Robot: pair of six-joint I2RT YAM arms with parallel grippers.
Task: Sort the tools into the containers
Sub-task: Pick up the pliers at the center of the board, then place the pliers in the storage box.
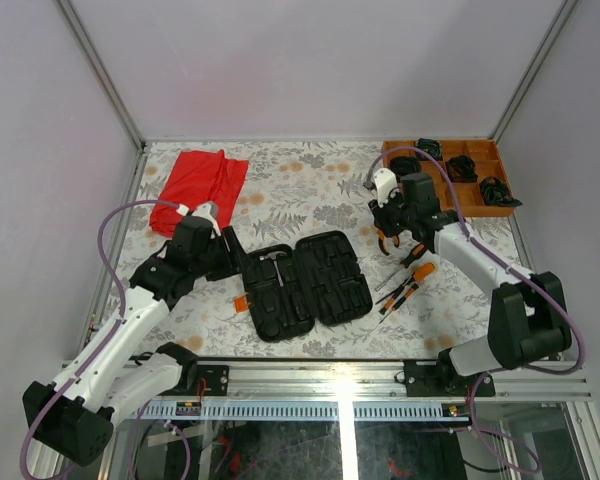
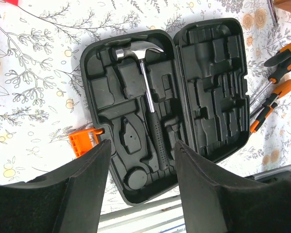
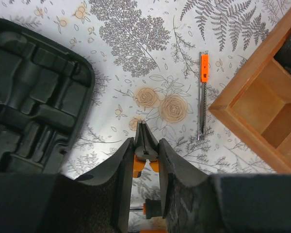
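As the right gripper [image 3: 145, 148] clamps the pliers [image 3: 144, 138] between its fingers, their nose poking past the tips, the left gripper [image 2: 140, 148] hangs fingers apart over the case [image 2: 211, 92]

This looks like a robotics lab test booth. Plain white walls [image 1: 330, 60] on aluminium framing [image 1: 100, 70] box in a floral-clothed table [image 1: 310, 170]. A left arm [image 1: 120, 330] and a right arm [image 1: 470, 255] are bolted to a metal rail [image 1: 330, 375].
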